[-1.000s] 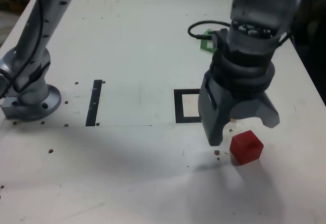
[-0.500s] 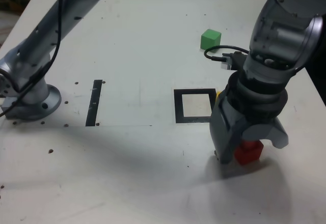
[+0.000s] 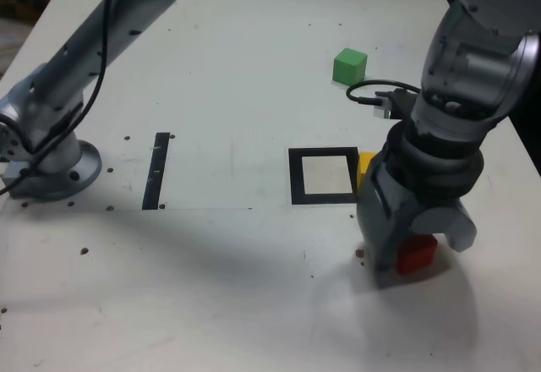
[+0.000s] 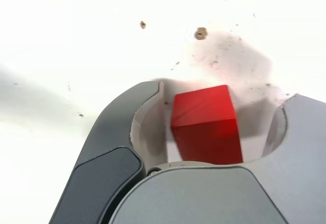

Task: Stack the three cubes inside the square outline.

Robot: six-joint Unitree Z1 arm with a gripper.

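The red cube (image 3: 416, 254) is straddled by the gripper (image 3: 412, 254), its jaws apart, just beside the outline (image 3: 297, 177) on the exterior view's right.

Arm lowered, fingers (image 3: 385, 249) partly spread

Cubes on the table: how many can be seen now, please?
3: the green cube far back, the yellow cube partly hidden beside the square outline, the red cube between the gripper jaws.
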